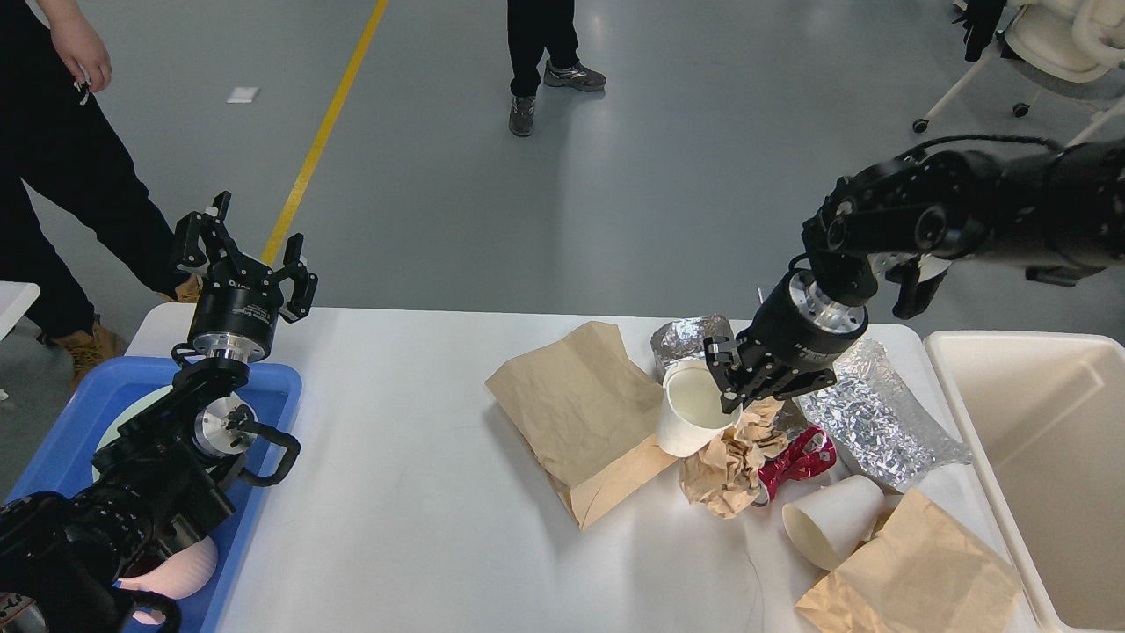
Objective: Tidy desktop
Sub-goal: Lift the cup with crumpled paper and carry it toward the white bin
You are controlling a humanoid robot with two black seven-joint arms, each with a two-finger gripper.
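The white desktop (pixel 413 457) holds litter on its right half. My right gripper (pixel 736 394) is raised above it and shut on the rim of a white paper cup (pixel 687 413), which hangs tilted. A crumpled brown paper wad (pixel 728 459) sits right under the gripper and touches the cup; whether it is pinched too is unclear. A red crushed can (pixel 798 455) lies beside the wad. My left gripper (pixel 243 255) stands open and empty at the far left, above the blue tray (pixel 272 387).
A flat brown paper bag (pixel 580 413), foil pieces (pixel 879 422), a second white cup (pixel 831 520) on its side and another brown bag (pixel 914 576) lie on the right. A cream bin (pixel 1037 457) stands at the right edge. People stand beyond the table.
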